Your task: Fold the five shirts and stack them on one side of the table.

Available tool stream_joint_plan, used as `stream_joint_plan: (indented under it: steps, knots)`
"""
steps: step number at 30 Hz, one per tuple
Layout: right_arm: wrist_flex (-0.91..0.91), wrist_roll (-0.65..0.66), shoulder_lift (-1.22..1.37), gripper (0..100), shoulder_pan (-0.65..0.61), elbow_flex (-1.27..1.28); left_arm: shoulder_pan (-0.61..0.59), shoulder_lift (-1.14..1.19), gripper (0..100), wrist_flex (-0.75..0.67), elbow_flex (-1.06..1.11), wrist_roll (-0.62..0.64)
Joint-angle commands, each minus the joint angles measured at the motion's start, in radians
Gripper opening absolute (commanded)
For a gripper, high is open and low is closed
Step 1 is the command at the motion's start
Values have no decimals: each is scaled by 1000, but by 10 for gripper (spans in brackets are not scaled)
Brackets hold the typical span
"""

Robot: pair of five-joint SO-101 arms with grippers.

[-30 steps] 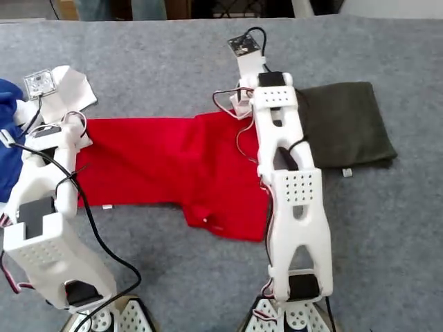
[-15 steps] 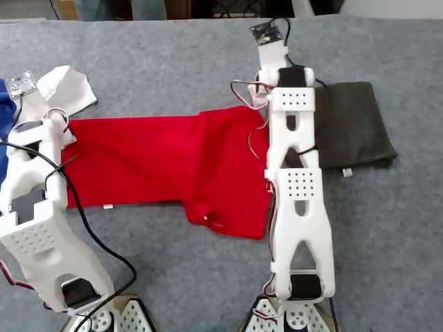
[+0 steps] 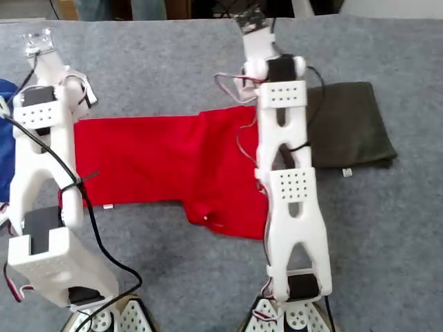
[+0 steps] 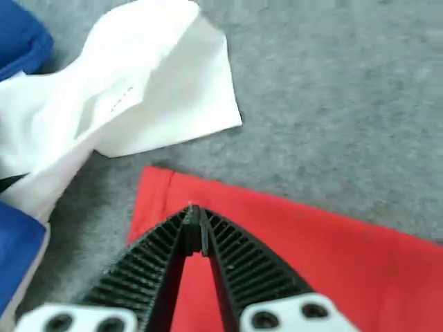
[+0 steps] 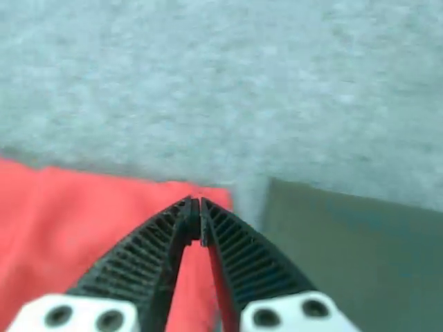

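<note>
Red shirt (image 3: 159, 162) lies spread flat in the middle of the grey bench (image 3: 152, 62), between the two arms; a folded dark green shirt (image 3: 353, 124) sits just beside its right end, and a white shirt (image 4: 152, 76) and a blue shirt (image 4: 21, 34) lie bunched near its left end. It looks light, soft and limp, likely to sag and crease; a pinch at a corner or hem should serve best. The left end effector (image 4: 195, 220) is closed above the far left corner, no cloth seen between its tips; the right end effector (image 5: 194, 207) is closed likewise above the far right corner. The arms hide parts of the red shirt and much of the white one; whether the green pile is one shirt or more, I cannot tell.
</note>
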Motion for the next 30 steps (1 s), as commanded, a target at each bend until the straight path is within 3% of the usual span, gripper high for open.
stream_joint_plan:
  steps: [1,5,15,26,30]
  knots:
    - [-2,-29,53,15,-26,-30,8,34,29,-133,91,51]
    - [-11,-48,151,15,-5,-31,22,239,29,-270,111,-38]
    - [-2,-43,200,15,84,-59,-84,442,28,-12,-262,-120]
    - [-2,-41,93,15,71,-58,-153,511,28,6,-357,-117]
    - [54,-41,8,15,58,-58,-160,393,28,41,-354,-63]
